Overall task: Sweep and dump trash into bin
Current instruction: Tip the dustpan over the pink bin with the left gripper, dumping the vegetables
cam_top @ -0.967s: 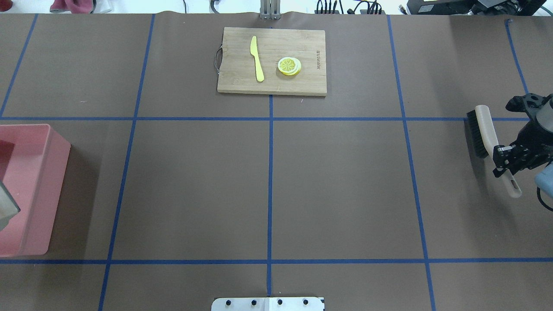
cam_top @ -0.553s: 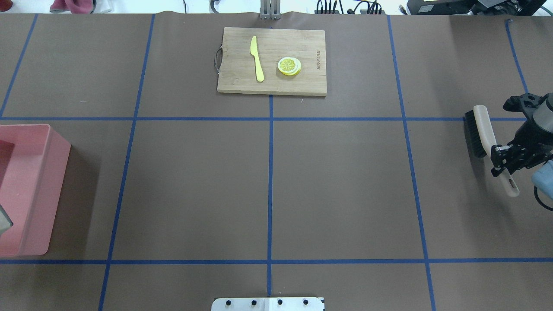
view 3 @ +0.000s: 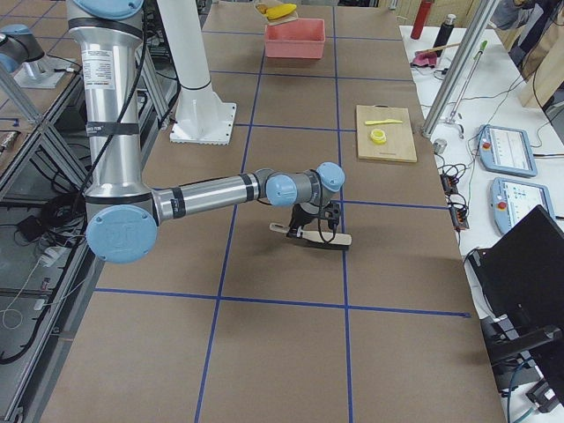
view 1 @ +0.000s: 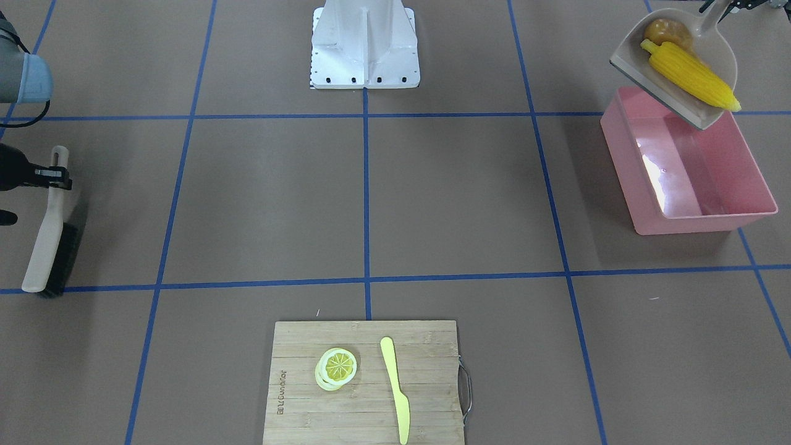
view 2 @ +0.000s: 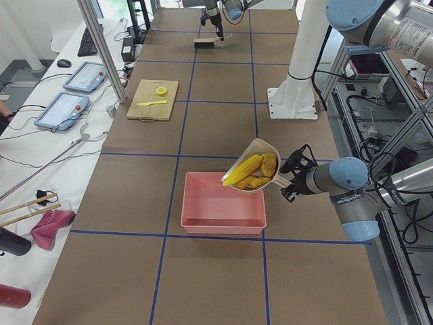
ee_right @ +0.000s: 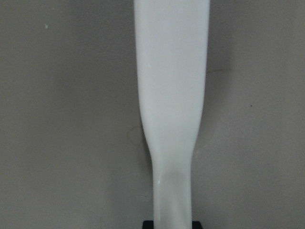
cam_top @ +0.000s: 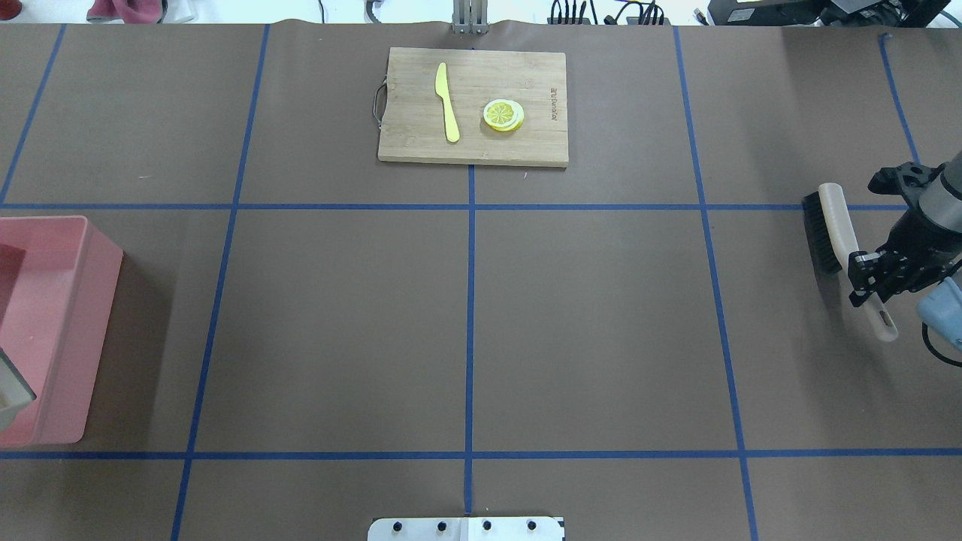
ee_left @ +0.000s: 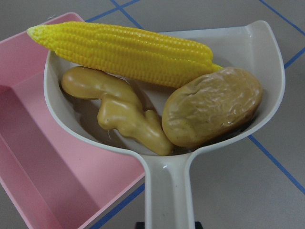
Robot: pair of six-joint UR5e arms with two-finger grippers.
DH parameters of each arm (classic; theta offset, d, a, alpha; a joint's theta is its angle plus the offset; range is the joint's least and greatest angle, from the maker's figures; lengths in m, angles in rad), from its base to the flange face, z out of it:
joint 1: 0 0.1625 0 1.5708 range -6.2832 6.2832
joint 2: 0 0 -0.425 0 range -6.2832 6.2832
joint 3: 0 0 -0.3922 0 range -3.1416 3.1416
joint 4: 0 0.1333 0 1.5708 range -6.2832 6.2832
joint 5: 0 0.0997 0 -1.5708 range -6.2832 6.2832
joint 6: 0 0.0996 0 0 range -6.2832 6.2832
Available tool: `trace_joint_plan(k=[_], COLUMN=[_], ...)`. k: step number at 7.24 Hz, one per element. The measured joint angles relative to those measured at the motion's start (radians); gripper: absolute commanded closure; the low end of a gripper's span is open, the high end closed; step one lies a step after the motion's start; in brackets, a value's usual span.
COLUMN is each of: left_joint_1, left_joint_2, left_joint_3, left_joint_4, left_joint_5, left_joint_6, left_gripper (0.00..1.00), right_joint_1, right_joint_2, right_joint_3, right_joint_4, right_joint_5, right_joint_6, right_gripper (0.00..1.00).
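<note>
Beige dustpan [ee_left: 261, 53] tight in left fingers [view 2: 291, 179]; brush [cam_top: 830, 225], tight in right fingers [cam_top: 870, 276], slightly farther inward than before.

Bamboo cutting board [cam_top: 526, 146] at the top centre of the brown table cover [cam_top: 338, 323].
A pale yellow knife [cam_top: 448, 105] lies crosswise on its left half, with a lemon slice [cam_top: 503, 115] apart to the right. Blue tape lines [cam_top: 470, 300] grid the cover. A black-bristled hand brush [cam_top: 833, 225] sits at the right edge.

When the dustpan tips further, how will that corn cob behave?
Probably rolls out: the corn cob is round and lies along the dustpan lip. Its glossy plastic looks light and stiff, so it likely drops into the pink bin whole.
</note>
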Motion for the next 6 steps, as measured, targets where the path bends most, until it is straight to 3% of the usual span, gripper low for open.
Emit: trace_joint_plan(k=[4, 6], left_joint_1=[-0.068, -0.1], left_joint_2=[-0.011, -0.013], left_joint_3=[-0.029, -0.049], left_joint_4=[0.172, 0.261], left_joint_5=[-0.137, -0.212], left_joint_6=[0.0, 0.0], left_gripper=[1.0, 1.0], right_joint_1=[0.0, 0.06], right_joint_2=[0.021, 0.061], right_joint_3=[0.001, 0.005], right_joint_4=[0.001, 0.0], right_joint_5=[-0.003, -0.027], right_joint_6=[-0.002, -0.01], right_gripper=[0.0, 0.0])
